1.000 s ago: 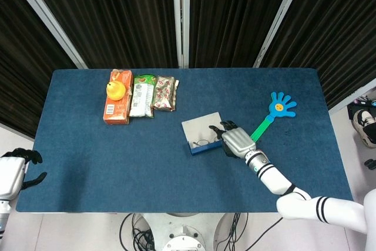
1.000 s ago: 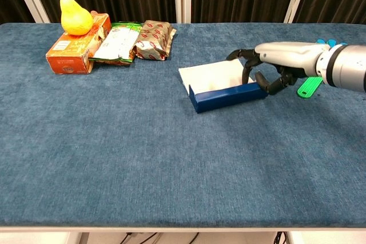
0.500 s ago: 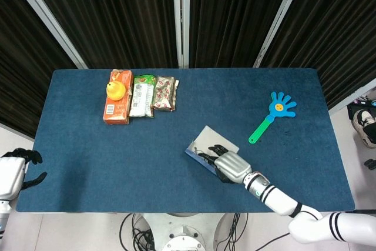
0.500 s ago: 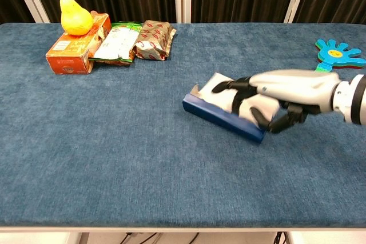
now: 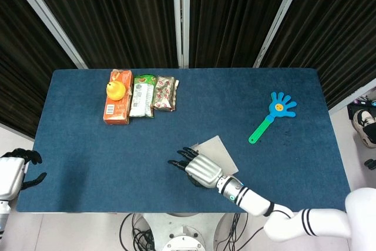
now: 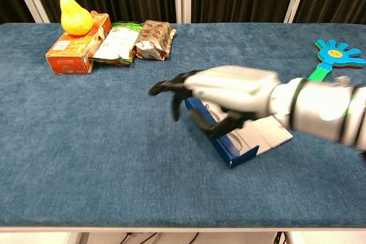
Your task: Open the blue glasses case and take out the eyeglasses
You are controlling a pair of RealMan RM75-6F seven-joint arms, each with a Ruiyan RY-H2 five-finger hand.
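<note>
The blue glasses case lies open near the table's front, its white lid flat on the cloth to the right; in the head view only the lid shows. Pale shapes inside the case may be the eyeglasses, too blurred to be sure. My right hand hovers over the case's left end, fingers spread leftward, thumb down by the blue wall, nothing plainly held. The head view shows the same right hand covering the case body. My left hand hangs off the table's left edge, holding nothing.
At the back left stand an orange carton with a yellow pear on it, and two snack packs beside it. A blue and green hand-shaped clapper lies at the right. The table's front edge runs close to the case.
The case has been dragged toward the front edge and turned, its lid now pointing right. My right hand has swept left across it. The left hand has not moved.
</note>
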